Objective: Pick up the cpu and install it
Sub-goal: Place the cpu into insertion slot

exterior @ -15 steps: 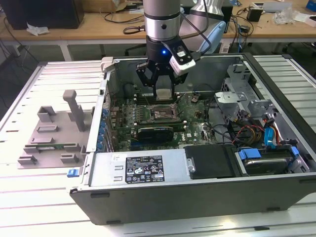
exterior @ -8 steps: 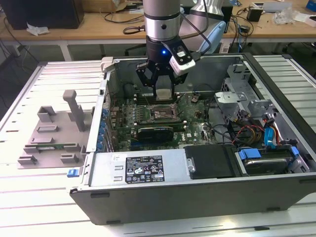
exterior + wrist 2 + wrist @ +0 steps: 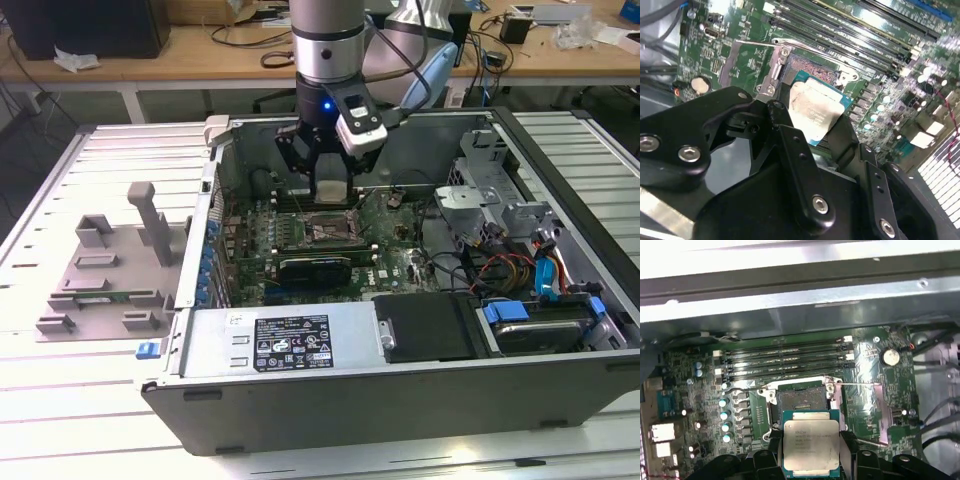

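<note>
We pinch the cpu [image 3: 811,440] by its edges in our gripper [image 3: 811,455] near the open socket [image 3: 801,399], where a tilted or offset seating could bend contacts.

No text can be read. A black label [image 3: 291,342] bearing white print and small symbols sits on the silver box [image 3: 215,350] at the near side of the computer case [image 3: 400,400]; its characters are illegible. In both wrist views, faint printed lines cross the cpu [image 3: 810,445] [image 3: 815,112] top, also illegible.
</note>
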